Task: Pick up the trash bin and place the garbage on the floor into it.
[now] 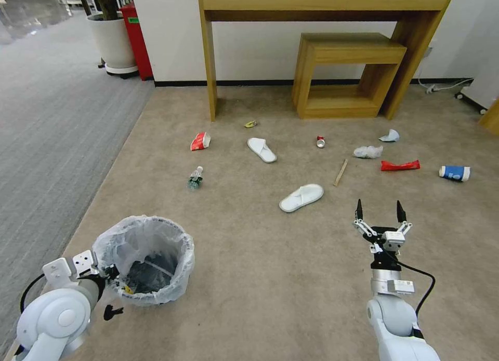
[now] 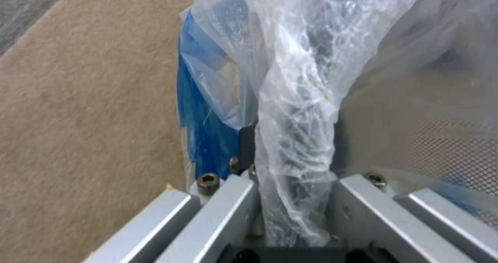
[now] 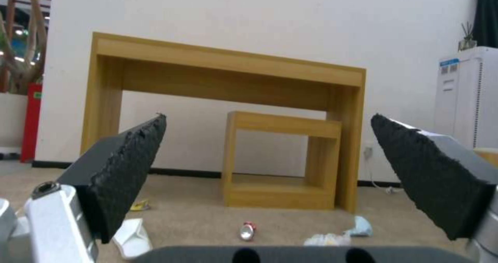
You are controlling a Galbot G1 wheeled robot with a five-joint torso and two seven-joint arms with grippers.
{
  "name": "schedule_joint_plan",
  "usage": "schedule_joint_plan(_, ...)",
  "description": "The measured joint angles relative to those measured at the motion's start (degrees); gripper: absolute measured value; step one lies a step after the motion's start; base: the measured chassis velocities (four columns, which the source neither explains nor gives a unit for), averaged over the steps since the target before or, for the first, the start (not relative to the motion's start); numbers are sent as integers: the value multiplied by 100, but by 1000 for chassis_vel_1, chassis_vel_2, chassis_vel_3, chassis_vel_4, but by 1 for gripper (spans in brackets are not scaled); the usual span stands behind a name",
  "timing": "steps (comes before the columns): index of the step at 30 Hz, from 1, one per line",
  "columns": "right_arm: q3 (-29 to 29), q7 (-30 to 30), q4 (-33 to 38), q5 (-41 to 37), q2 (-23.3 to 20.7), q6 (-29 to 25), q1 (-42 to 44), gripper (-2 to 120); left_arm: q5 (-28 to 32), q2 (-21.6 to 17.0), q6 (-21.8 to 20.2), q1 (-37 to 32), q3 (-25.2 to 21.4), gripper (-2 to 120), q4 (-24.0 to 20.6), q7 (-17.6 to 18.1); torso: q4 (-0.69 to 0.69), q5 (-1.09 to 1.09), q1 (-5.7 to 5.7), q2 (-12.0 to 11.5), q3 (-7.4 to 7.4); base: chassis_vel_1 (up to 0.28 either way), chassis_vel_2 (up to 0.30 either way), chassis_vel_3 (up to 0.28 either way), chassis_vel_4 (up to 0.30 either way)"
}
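Head view. The bin (image 1: 144, 261) sits low on the left, over the beige floor (image 1: 270, 278), with the left gripper (image 1: 106, 271) at its near rim; its fingers appear closed over the rim and the bag liner (image 1: 130, 234), a hold that would let the bin be carried from piece to piece. Whether the base rests on the carpet or hangs just above it cannot be told. Inside, the liner is crumpled against a dark bottom; a small yellowish scrap lies near the gripped rim, otherwise no litter is evident. The right gripper (image 1: 380, 211) hovers ahead on the right, fingers spread and empty, pointing toward the scattered garbage: the near slipper (image 1: 301, 197), the far slipper (image 1: 261, 149), a stick (image 1: 340, 172), a bottle (image 1: 195, 177), a carton (image 1: 200, 141), a can (image 1: 320, 141), tissues (image 1: 368, 151), a red wrapper (image 1: 399, 165) and a blue cup (image 1: 455, 172). All lie apart on the floor, in front of a wooden desk (image 1: 322, 0) and stool (image 1: 345, 72).

Left wrist view. Crinkled liner (image 2: 301, 111) runs between the gripper's metal links, pinched against the bin wall; the blue base (image 2: 205, 138) shows beside it, above carpet.

Right wrist view. The two dark fingertips (image 3: 130, 169) stand wide apart with nothing between them, aimed level across the floor; the can (image 3: 248, 230) and tissues (image 3: 327, 239) lie ahead, below the stool (image 3: 283, 162).
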State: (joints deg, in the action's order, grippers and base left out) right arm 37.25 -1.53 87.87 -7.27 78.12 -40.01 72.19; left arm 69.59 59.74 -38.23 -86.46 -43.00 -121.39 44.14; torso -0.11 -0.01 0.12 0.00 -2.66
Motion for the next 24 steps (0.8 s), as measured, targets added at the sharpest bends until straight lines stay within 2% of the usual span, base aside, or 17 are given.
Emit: schedule_joint_plan(24, -7, 0, -33, 22, 5, 7, -26, 100, -38, 11, 28, 18, 12, 0, 33, -14, 1, 1, 0, 0, 0, -124, 123, 124, -122)
